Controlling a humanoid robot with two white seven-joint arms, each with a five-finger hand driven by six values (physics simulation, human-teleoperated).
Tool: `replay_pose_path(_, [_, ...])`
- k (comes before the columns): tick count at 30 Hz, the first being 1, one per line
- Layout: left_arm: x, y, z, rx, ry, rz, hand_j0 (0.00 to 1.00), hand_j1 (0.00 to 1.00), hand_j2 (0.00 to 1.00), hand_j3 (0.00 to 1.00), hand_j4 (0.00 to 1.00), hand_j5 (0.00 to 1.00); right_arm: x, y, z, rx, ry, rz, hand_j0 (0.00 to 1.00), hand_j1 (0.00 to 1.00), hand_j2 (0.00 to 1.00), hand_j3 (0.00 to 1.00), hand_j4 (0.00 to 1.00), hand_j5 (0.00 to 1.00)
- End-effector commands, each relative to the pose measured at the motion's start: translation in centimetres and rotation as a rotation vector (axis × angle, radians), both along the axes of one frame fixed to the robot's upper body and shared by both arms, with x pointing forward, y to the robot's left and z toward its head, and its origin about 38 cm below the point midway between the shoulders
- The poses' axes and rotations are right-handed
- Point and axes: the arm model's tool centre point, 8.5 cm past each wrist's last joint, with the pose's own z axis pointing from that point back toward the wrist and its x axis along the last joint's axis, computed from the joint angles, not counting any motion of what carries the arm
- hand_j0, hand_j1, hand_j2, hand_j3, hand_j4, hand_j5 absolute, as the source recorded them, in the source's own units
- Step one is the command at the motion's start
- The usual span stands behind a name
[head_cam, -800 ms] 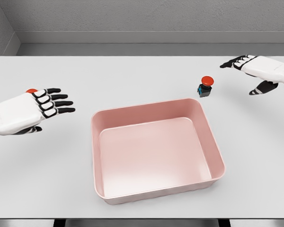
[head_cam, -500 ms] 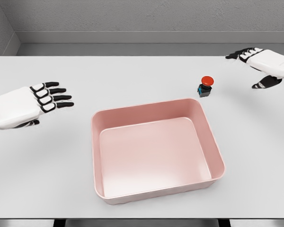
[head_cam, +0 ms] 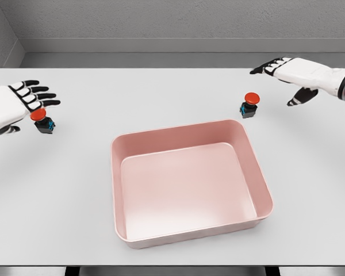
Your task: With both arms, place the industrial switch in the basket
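Note:
Two industrial switches with red buttons on black and blue bases stand on the white table. One switch (head_cam: 43,121) is at the far left, just below and right of my left hand (head_cam: 20,103), whose fingers are spread and hold nothing. The other switch (head_cam: 249,105) stands behind the basket's right back corner. My right hand (head_cam: 284,77) hovers open up and to the right of it, apart from it. The pink basket (head_cam: 190,129) sits empty in the middle of the table.
The white table (head_cam: 161,92) runs to a grey back wall. Its front edge lies just below the basket.
My left hand has drawn back to the left and up, uncovering the left switch. My right hand pulled right, then came back left toward the right switch.

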Motion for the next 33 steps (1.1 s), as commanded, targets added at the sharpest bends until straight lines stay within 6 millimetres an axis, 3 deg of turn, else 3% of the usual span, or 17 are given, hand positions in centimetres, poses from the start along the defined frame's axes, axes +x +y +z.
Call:
replay_pose_path(1, [0.5,-0.2,-1.6,-0.033,0.027,0.019,1.0,1.0,1.0,1.0,1.0,1.0,0.3,1.7,-0.9,-0.007,0.045,0.022,1.0,1.0,1.0,1.0,1.0,1.0])
replay_pose_path(3, [0.9,0.3,-1.9,-0.041,0.029,0.044,1.0,1.0,1.0,1.0,1.0,1.0,0.7,3.3,-1.7,-0.016,0.084,0.025,1.0,1.0,1.0,1.0,1.0,1.0])
replay_pose_path(9, [2.2,0.7,-2.7,-0.06,0.027,0.083,1.0,1.0,1.0,1.0,1.0,1.0,1.3,3.9,-2.3,0.001,0.096,0.015,1.0,1.0,1.0,1.0,1.0,1.0])
replay_pose_path(13, [2.9,1.3,-3.6,-0.047,0.032,0.114,1.0,1.0,1.0,1.0,1.0,1.0,1.7,4.1,-2.8,0.008,0.109,0.004,1.0,1.0,1.0,1.0,1.0,1.0])
replay_pose_path(18, [4.0,1.2,-6.0,-0.027,0.079,0.136,1.0,1.0,1.0,1.0,1.0,1.0,2.9,2.9,-3.2,-0.01,0.125,-0.047,1.0,1.0,1.0,1.0,1.0,1.0])
replay_pose_path(24, [3.9,1.3,-6.2,-0.019,0.088,0.138,1.0,1.0,1.0,1.0,1.0,1.0,3.4,3.8,-5.2,-0.016,0.167,-0.056,1.0,1.0,1.0,1.0,1.0,1.0])
replay_pose_path(28, [4.0,1.2,-6.2,-0.023,0.085,0.135,1.0,1.0,1.0,1.0,1.0,1.0,3.3,3.7,-5.5,-0.017,0.17,-0.057,0.99,0.99,0.99,0.99,0.99,0.99])
replay_pose_path(33, [4.0,1.6,-6.6,-0.02,0.094,0.15,1.0,1.0,1.0,1.0,1.0,1.0,3.2,3.8,-5.5,-0.018,0.171,-0.052,0.91,0.91,0.91,0.91,0.91,0.91])
